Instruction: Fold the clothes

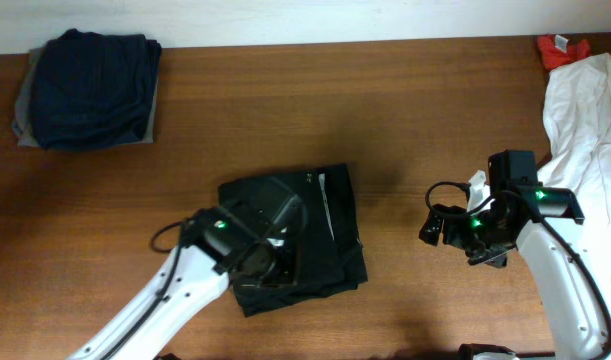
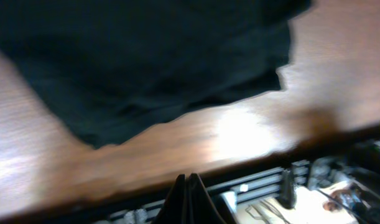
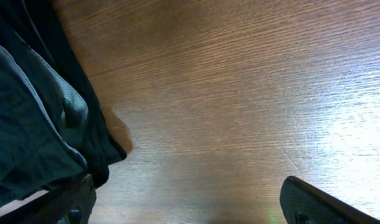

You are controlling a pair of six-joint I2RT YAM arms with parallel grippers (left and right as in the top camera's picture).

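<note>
Navy and grey stack (image 1: 90, 90): well off to the far left of the left end effector (image 2: 188, 190), at the desk (image 1: 285, 100) corner; it looks folded already.
Left end effector: fingers pressed together, with no cloth visible between them. It sits over the near-left part of the black garment (image 1: 295, 240), though its wrist view is blurred.
Black garment: directly under and ahead of the left end effector, well to the left of the right one, lying as a rough, wrinkled rectangle.
Handling: probably light, limp and not slippery. It should sag and drag rather than hold shape, and stacked layers may slide apart.
Where to grip: likely a free corner or hem edge, pinching through all layers, with one end effector at each corner to keep the fold square.
Right end effector (image 3: 188, 202): fingers spread wide and empty over bare desk, with the black garment's edge to its left.
White garment (image 1: 585, 110): just right of the right end effector, unfolded.
Red piece (image 1: 562, 48): beyond it, at the far corner.
</note>
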